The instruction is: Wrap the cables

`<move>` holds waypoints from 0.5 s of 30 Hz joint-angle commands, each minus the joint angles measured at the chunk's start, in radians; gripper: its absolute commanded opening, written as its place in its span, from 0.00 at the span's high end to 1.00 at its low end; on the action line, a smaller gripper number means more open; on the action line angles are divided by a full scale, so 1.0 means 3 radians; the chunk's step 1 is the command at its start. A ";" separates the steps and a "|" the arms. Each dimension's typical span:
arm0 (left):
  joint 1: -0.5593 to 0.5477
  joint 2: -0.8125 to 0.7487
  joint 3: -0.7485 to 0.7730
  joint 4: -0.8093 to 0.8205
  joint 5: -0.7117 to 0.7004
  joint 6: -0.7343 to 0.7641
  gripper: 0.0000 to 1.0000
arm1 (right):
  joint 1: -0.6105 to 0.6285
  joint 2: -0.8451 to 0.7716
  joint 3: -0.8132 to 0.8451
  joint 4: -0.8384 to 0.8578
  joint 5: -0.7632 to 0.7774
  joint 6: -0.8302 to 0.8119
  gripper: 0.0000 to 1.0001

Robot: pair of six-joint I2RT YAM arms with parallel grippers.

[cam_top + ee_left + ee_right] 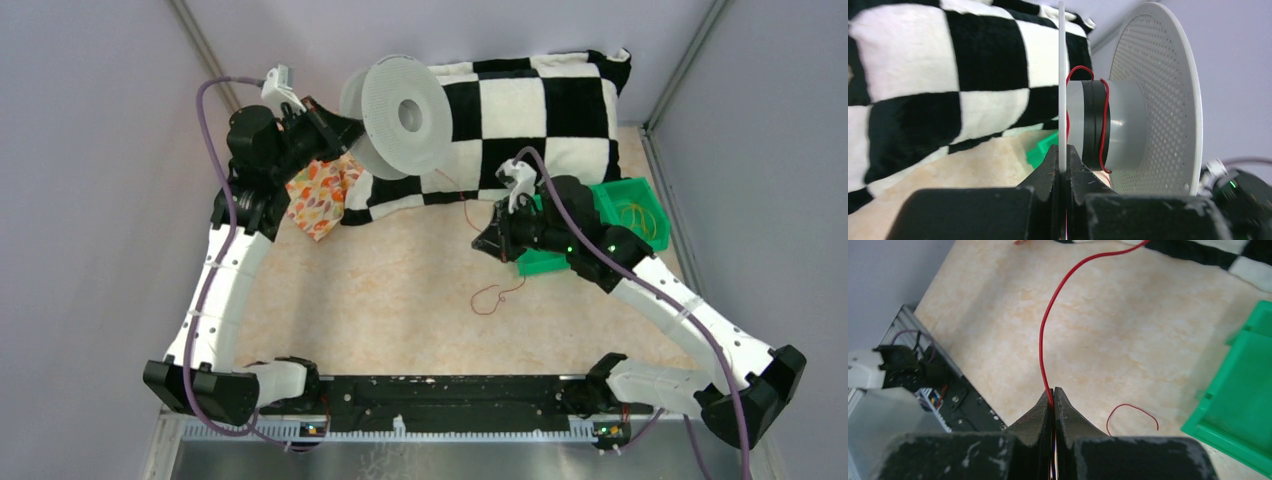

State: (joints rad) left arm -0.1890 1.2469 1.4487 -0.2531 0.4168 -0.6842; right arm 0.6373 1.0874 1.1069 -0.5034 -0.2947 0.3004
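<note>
The worktop holds one grey perforated plastic spool [400, 115] and one black-and-white chequered cushion [520, 110] at the far edge, one orange patterned cloth [320, 195] by the left edge, seemingly two green plastic bins [612, 192] by the right edge, one thin red cable [1041, 340] mid-worktop, and yellow cables [638, 218] too tangled to count.

You can read no text, label, brand or number in any of the three views. The spool [385, 100] and the green bin [625, 195] carry no writing you can make out.
</note>
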 commanded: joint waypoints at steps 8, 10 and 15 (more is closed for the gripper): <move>-0.0015 -0.0437 -0.0041 -0.0294 -0.1086 0.0444 1.00 | 0.1137 0.0429 0.0873 -0.0074 -0.0207 -0.0413 1.00; -0.0063 -0.0436 -0.0090 -0.0382 -0.1185 0.0534 1.00 | 0.1236 0.0563 0.1097 -0.0166 -0.0200 -0.0499 1.00; -0.0256 -0.0533 -0.0301 -0.0353 -0.1504 0.0652 1.00 | 0.1281 0.0723 0.1445 -0.0138 -0.0176 -0.0541 1.00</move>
State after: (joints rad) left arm -0.2211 1.1233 1.3911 -0.4114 0.0711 -0.5362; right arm 1.0122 1.2881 1.4418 -0.5510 -0.3447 0.1795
